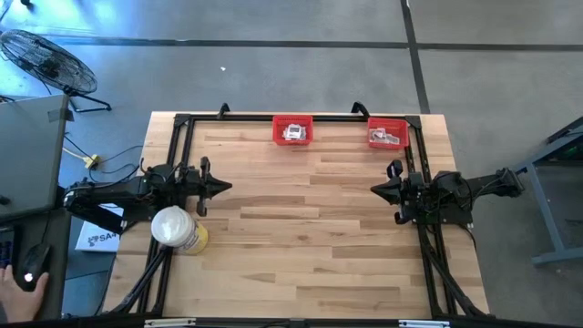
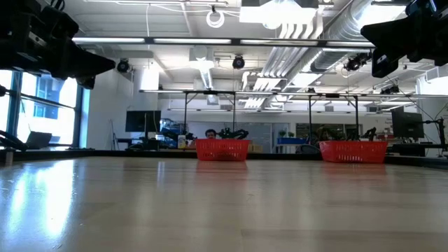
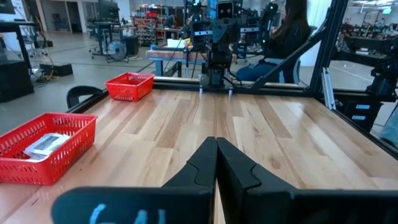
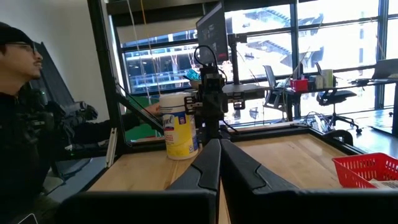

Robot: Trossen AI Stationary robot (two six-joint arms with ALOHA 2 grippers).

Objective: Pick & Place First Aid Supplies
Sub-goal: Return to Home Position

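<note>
Wooden tabletop point(image 1: 301, 239): pale planks. What I can see on it sits toward the edges.
Black metal frame point(image 1: 181, 128): runs along the far edge and down both sides of the tabletop.
Left arm point(image 1: 127, 189): raised at the left side, pointing inward. I read its left tool point(image 1: 224, 187) as clenched, with the dark fingers point(image 3: 200, 167) pressed against each other over the wood.
Right arm point(image 1: 455, 191): mirrors it at the right side. The right tool point(image 1: 375, 189) is clenched too, and its fingers point(image 4: 204, 169) meet at the tips.
Person in dark clothing point(image 4: 25, 124): beyond the left side of the tabletop, with a hand point(image 1: 25, 279) at a desk there.
White plastic cylinder with a yellowish base point(image 1: 178, 228): upright, just beside the left arm on its near side.
Left red plastic mesh bin point(image 1: 292, 121): on the far edge, about mid-width.
Right red plastic mesh bin point(image 1: 388, 124): on the far edge by the right corner, close to the frame.
Small flat white packets: some lie in the left bin point(image 1: 293, 134) and some in the right point(image 1: 389, 138). From the left wrist I see one lying flat on the floor of the left bin point(image 3: 46, 144). I cannot count them.
</note>
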